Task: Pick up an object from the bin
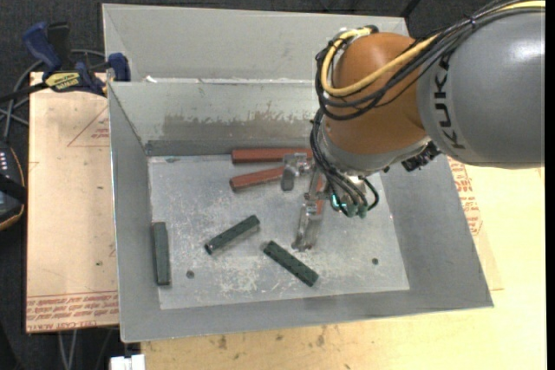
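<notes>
Here the rightmost dark green bar (290, 263) lies just beside the gripper (304, 243), opening unclear.

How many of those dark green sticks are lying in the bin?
3 green sticks: one along the left side, one slanting in the middle, one near the front, just below the hand. The arm may hide others.

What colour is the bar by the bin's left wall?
The bar is dark grey-green, clearest in the camera view.
</notes>
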`<action>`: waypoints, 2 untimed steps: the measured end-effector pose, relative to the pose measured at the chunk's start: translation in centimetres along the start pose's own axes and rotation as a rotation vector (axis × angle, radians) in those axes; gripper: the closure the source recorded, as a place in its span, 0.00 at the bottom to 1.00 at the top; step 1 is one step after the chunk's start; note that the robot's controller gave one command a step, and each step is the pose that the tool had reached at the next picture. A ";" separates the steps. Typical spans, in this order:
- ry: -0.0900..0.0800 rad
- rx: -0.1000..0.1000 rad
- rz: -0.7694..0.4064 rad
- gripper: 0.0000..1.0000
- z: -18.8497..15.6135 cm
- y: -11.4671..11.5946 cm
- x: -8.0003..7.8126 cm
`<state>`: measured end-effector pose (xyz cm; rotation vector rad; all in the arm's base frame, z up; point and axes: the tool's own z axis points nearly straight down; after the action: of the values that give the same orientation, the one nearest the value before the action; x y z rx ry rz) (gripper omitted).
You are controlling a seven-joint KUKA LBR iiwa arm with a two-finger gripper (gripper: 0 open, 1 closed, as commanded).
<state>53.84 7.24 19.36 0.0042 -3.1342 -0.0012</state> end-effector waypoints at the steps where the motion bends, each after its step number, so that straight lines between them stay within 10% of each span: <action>1: -0.007 0.000 -0.111 0.00 12.7 4.6 4.0; 2: -0.018 -0.004 -0.199 0.00 11.4 11.6 -3.0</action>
<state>56.73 18.86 8.00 0.3169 -3.1359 -0.0085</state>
